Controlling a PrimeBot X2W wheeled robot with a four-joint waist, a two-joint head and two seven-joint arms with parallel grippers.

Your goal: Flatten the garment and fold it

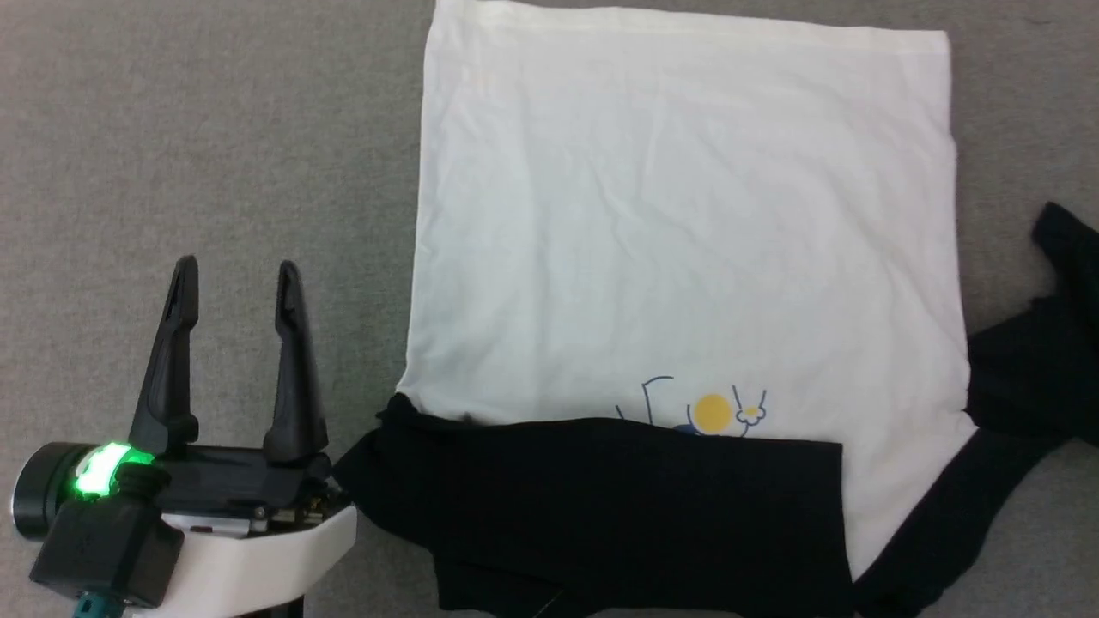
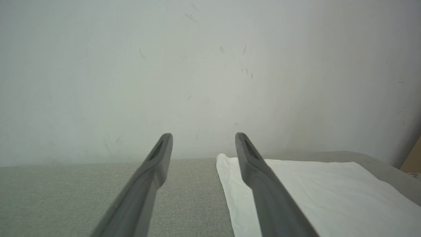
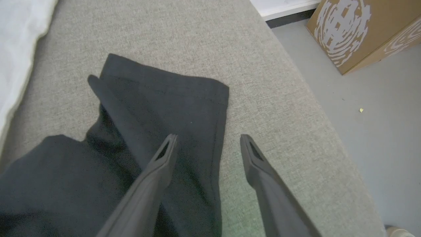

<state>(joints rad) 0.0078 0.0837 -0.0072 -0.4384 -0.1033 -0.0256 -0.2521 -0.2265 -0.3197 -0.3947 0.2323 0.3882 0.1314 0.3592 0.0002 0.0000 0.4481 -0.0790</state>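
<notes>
T-shirt [image 1: 678, 215] in the head view: its white body lies spread flat across the middle of the frame on the grey fabric surface [image 1: 172, 129], hem along the top, shoulders at the bottom. The folded sleeve [image 1: 601, 506] is laid inward as a black band across the lower middle, touching the yellow chest print [image 1: 713, 414]. The outstretched sleeve [image 1: 1022, 369] sprawls crumpled toward the right edge, its long axis running from the lower right up to the right border. The left gripper [image 1: 236, 275] sits at the lower left, fingers apart and empty, just beside the shirt's left side without touching it.

In the left wrist view those fingers stand wide with nothing between them. The white body lies at the lower right, past the right-hand finger, before a pale wall [image 2: 197, 65].

In the right wrist view the right gripper [image 3: 209, 138] is open too and holds nothing. The outstretched sleeve lies under it, from the lower left up to the middle. One finger stands over the cloth and the other over bare grey fabric, so the sleeve's stitched edge [image 3: 221, 131] runs up between them. Whether the tips touch the cloth I cannot tell. The white body shows at the upper left, a cardboard box [image 3: 361, 29] at the upper right.

By my judgement the coming move is to bring this sleeve inward over the body, and the right arm is plainly the nearer.
</notes>
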